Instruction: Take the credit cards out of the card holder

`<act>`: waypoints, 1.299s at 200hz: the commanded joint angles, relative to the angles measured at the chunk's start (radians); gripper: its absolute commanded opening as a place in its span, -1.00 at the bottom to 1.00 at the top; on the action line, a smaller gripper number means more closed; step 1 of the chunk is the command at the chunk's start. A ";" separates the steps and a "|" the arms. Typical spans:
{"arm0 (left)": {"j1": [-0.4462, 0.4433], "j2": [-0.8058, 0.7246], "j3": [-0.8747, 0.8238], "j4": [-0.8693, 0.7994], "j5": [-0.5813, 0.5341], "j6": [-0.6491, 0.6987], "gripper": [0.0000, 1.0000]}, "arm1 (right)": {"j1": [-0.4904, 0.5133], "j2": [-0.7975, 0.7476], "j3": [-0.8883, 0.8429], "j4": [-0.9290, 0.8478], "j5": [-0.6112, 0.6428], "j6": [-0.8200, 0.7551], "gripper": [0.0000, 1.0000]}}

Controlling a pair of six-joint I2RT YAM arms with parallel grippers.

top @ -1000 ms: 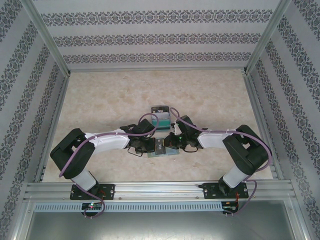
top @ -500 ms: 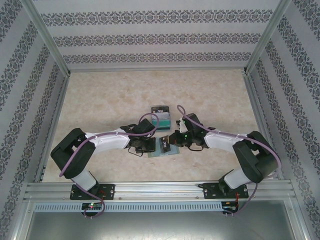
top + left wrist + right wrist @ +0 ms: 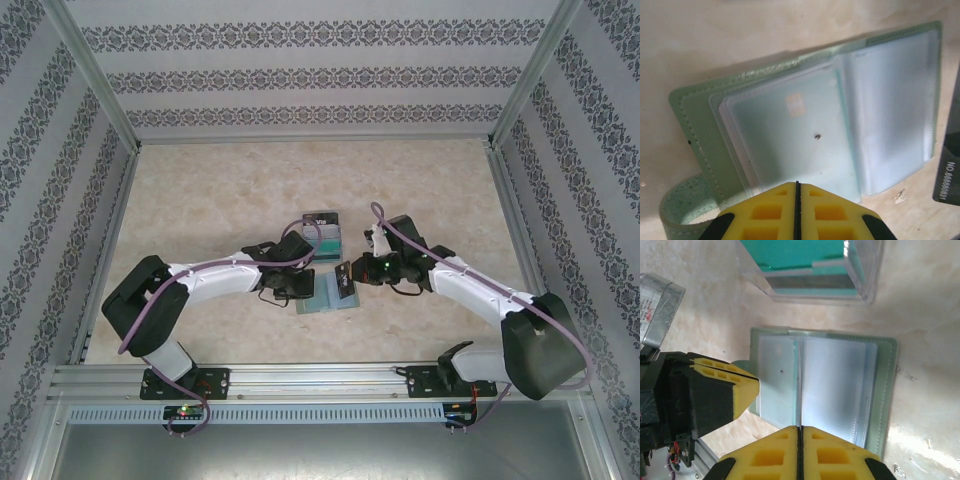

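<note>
The grey-green card holder lies open on the table, its pale glossy sleeves facing up and the side tab at its lower left. My left gripper is shut, its tip resting on the sleeve's near edge. My right gripper is shut on a dark credit card held above the holder. The card appears edge-on as a thin line, and its numbered corner shows at the right edge of the left wrist view. The left gripper also touches the holder's left side.
A clear plastic box with teal and dark cards stands just beyond the holder, its open side facing it. Patterned walls and metal rails enclose the marble-look table.
My right gripper has drawn back to the right and risen, carrying the dark card off the holder. The left gripper has stayed on the holder.
</note>
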 commanded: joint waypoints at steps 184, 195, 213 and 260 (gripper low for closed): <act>0.159 -0.545 -0.051 -0.290 -0.403 0.049 0.99 | 0.152 0.435 0.804 -0.344 0.437 -1.154 -1.00; 0.160 -0.576 -0.065 -0.294 -0.434 0.042 0.99 | 0.166 0.458 0.815 -0.341 0.473 -1.203 -1.00; 0.160 -0.623 -0.086 -0.287 -0.464 0.050 0.99 | 0.176 0.486 0.826 -0.334 0.495 -1.256 -1.00; 0.160 -0.712 -0.132 -0.274 -0.535 0.018 0.99 | 0.176 0.543 0.850 -0.319 0.515 -1.297 -1.00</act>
